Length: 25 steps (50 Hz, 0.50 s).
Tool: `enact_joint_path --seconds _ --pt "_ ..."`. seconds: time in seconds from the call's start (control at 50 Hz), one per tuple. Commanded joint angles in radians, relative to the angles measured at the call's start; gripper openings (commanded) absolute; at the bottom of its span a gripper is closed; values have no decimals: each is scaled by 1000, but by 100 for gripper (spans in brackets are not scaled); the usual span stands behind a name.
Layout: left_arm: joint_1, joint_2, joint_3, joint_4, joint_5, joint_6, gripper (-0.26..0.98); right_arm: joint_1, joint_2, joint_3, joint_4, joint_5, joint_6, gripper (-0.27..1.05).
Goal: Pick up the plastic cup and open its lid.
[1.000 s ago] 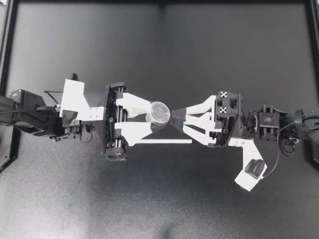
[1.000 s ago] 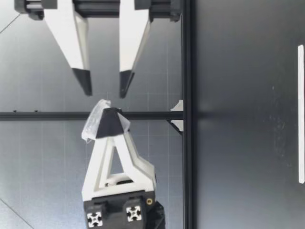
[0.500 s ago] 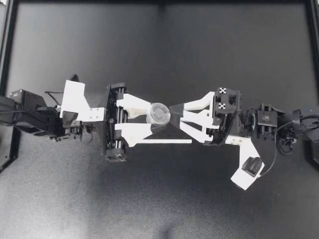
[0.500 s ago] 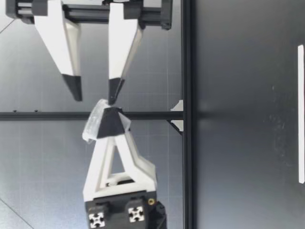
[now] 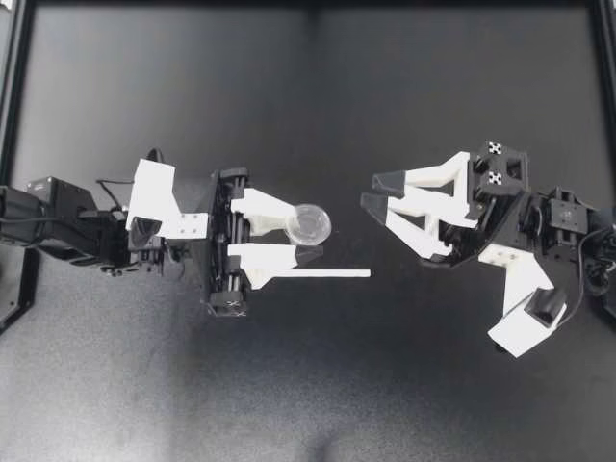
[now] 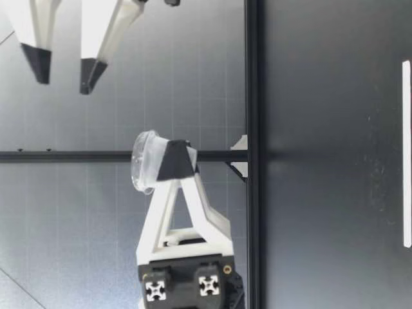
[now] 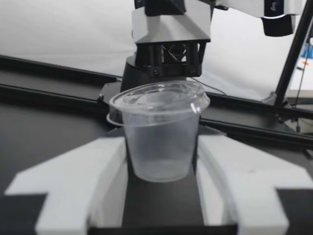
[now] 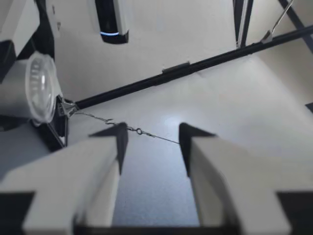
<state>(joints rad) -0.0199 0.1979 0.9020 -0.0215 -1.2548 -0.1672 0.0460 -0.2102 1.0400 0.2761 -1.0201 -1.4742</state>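
A clear plastic cup with its lid on hangs above the table, and my left gripper is shut on its body. The left wrist view shows the cup upright between the two white fingers, its lid seated on the rim. My right gripper stands open a short way to the cup's right, touching nothing. In the low view the cup sits in my left gripper, with my right gripper higher up and apart. From the right wrist view, the cup is ahead and to one side of the open gripper.
A thin white strip lies flat on the dark table just under my left gripper and shows far off in the low view as the strip. Black frame rails border the table.
My right gripper has drawn back from the cup to the right and risen, still open. My left gripper has sunk a little with the cup, whose lid stays on.
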Motion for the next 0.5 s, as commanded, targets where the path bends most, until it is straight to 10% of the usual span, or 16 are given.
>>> enact_joint_path --seconds 0.0,0.48 --pt "0 -35 -6 5 -5 6 21 9 -9 -11 3 18 32 50" --pt "0 -104 17 34 -6 118 21 32 -32 -66 -6 281 983 39"
